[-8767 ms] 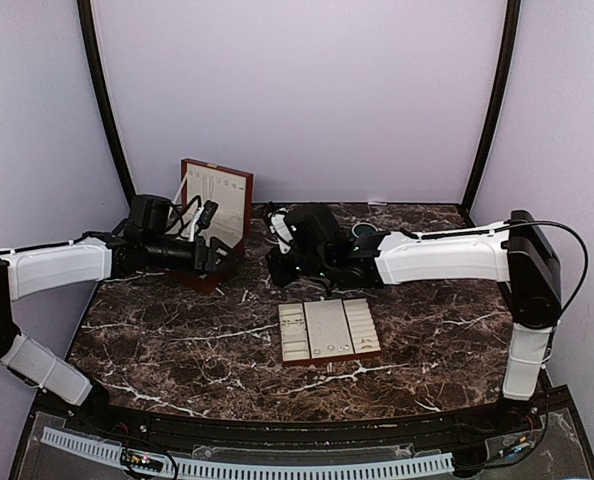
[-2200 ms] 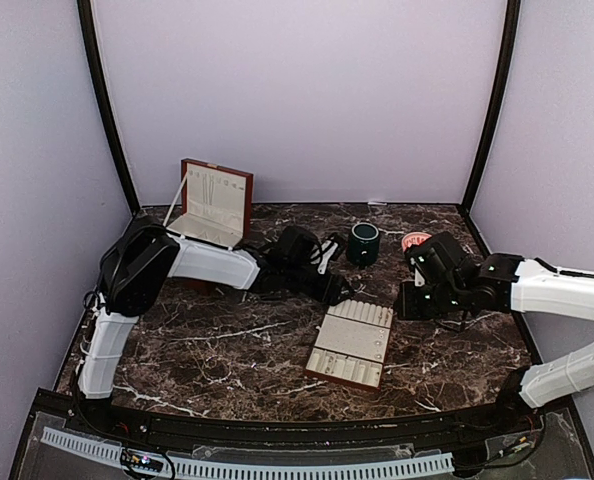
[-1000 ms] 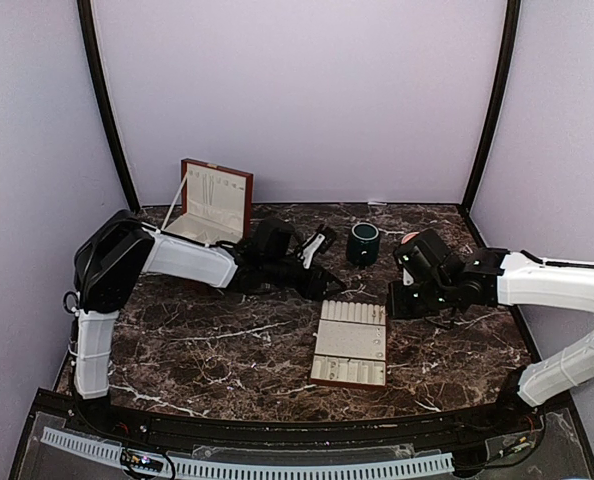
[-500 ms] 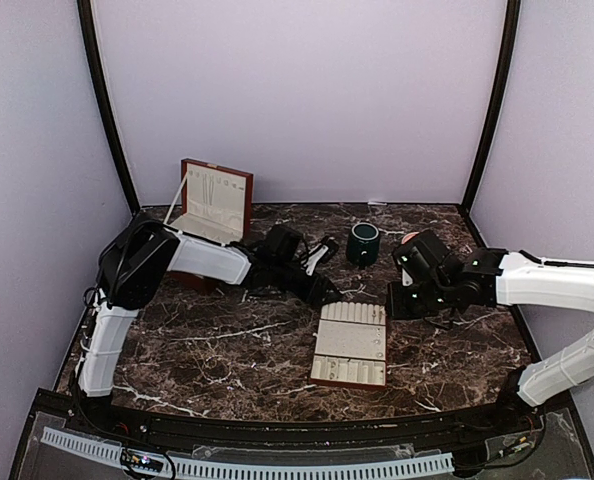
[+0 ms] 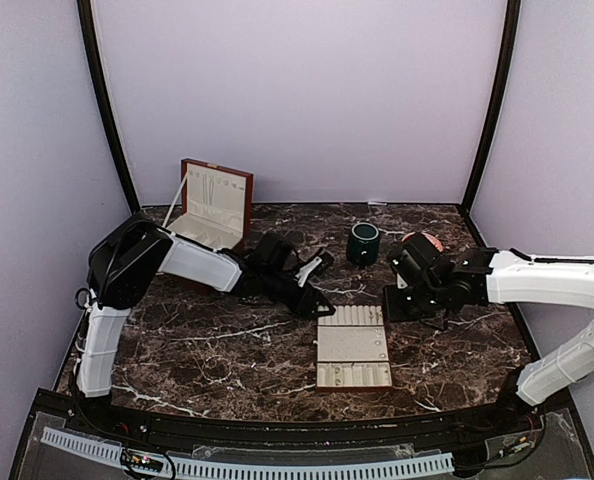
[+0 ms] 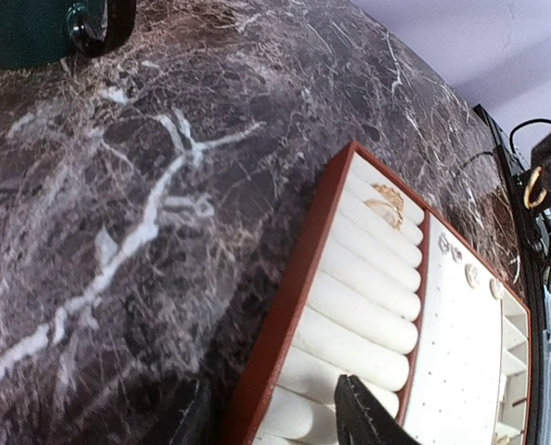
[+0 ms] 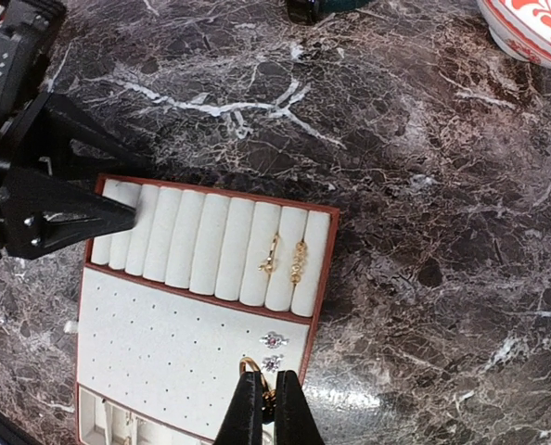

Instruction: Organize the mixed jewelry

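The cream-padded tray (image 5: 352, 372) lies mid-table. On it sit two gold rings (image 7: 285, 257) in the roll slots and four silvery studs (image 7: 273, 350) on the flat pad; both also show in the left wrist view, the rings (image 6: 385, 201) and the studs (image 6: 456, 260). My right gripper (image 7: 262, 408) hovers over the tray's right side, shut on a small gold ring (image 7: 250, 365). It shows in the top view (image 5: 405, 300). My left gripper (image 6: 280, 422) is open, its jaws straddling the tray's red-brown rim (image 6: 289, 306) at the far left corner (image 5: 315, 303).
A dark green mug (image 5: 363, 243) and a red-and-white bowl (image 5: 424, 241) stand behind the tray. The red-brown wooden box (image 5: 212, 205) stands open at the back left. The mug also shows in the left wrist view (image 6: 44, 28).
The tray has turned until it lies square to the table's front edge. My left gripper moved nearer with the tray's corner. My right gripper has moved to the right.
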